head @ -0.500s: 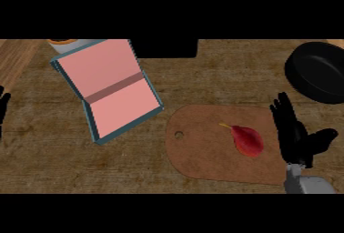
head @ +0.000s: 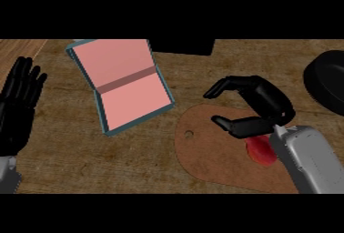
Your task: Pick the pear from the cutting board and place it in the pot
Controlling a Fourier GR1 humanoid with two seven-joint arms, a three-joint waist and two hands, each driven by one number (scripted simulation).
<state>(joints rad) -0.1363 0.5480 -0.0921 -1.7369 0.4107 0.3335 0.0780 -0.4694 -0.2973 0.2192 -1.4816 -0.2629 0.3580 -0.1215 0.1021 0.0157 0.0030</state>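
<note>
Head view: the right hand [head: 259,107] hovers over the cutting board [head: 211,152], fingers curled and thumb apart, gripping nothing. The pear [head: 260,152] lies on the board at the hand's 6 o'clock, partly hidden by the forearm. The pot [head: 326,82] sits at 3 o'clock. The left hand [head: 19,107] rests at 9 o'clock, fingers straight.

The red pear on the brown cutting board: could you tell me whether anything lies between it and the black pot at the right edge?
Nothing visible does. Between the red pear and the black pot there is only bare wooden counter, apart from the right hand, which hovers over the brown cutting board itself.
</note>
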